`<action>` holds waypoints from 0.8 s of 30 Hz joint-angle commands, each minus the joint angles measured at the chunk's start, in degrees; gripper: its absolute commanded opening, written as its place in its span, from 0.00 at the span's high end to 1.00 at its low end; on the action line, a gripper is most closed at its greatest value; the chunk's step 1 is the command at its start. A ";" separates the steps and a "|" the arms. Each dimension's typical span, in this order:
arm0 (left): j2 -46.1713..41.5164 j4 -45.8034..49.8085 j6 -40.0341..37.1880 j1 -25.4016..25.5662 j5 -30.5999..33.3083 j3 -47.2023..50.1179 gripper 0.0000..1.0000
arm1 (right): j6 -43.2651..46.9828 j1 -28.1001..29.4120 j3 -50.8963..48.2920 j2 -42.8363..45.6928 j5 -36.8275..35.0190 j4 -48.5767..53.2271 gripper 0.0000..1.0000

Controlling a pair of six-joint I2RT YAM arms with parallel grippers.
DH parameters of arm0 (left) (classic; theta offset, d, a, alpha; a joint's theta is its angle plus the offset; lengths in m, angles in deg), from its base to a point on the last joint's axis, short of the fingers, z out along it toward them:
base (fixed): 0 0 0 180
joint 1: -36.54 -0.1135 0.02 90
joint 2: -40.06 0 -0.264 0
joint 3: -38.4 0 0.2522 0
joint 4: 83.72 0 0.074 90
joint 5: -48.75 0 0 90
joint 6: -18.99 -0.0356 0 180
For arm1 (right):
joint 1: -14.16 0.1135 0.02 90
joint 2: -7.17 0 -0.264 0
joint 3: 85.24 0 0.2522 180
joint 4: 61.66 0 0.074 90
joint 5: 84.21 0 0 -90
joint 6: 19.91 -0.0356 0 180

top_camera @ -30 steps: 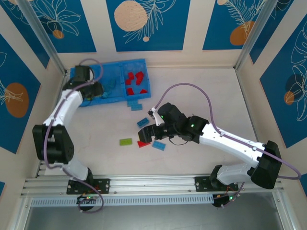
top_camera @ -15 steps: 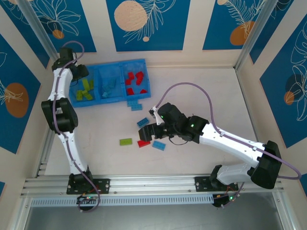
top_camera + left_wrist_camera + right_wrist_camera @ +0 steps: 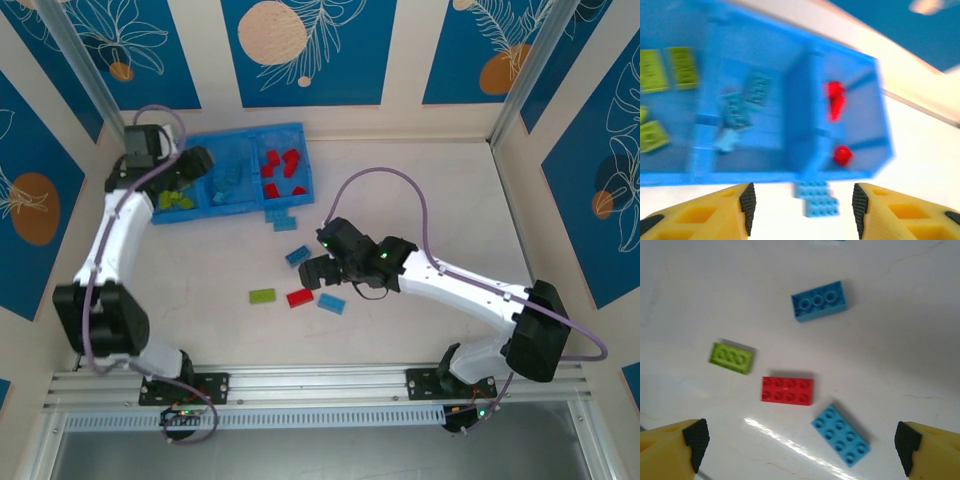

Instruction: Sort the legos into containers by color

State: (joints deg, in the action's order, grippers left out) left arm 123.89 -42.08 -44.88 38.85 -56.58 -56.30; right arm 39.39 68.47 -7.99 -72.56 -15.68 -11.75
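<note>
Blue-patterned wall panels (image 3: 300, 50) enclose a pale counter (image 3: 430, 190).

Left tool (image 3: 196, 160): hangs above the left half of the tray (image 3: 797, 100), fingers apart, nothing between them.

Tray, far left of the counter: green bricks (image 3: 176, 198) in the left compartment, light blue bricks (image 3: 228, 185) in the middle, red bricks (image 3: 283, 170) in the right. A light blue pair (image 3: 280, 217) lies on the counter just beside the tray's near wall.

Centre of the counter, four loose pieces: green brick (image 3: 731, 358), upper blue brick (image 3: 819, 300), red brick (image 3: 787, 390), lower blue brick (image 3: 841, 436).

Right tool (image 3: 800, 445): hovers over these four, fingers wide apart, empty.
</note>
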 commanded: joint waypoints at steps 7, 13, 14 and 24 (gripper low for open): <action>-19.30 10.57 -12.27 23.89 1.48 13.10 0.39 | 17.11 2.26 1.85 -12.77 0.58 13.00 0.02; -23.90 22.96 -21.08 27.75 5.43 15.23 0.24 | 18.75 4.93 5.92 -23.60 -1.67 13.76 0.07; -25.25 23.27 -21.89 27.70 6.48 15.94 0.22 | 18.97 4.90 6.10 -24.68 -1.73 12.68 0.09; -34.04 18.26 -22.96 27.64 9.13 23.18 0.11 | 16.87 3.43 1.30 -23.78 1.93 8.92 0.64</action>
State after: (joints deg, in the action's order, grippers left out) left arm 90.58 -23.00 -65.95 66.46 -49.26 -33.88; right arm 57.12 72.20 -4.65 -97.80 -14.57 -2.66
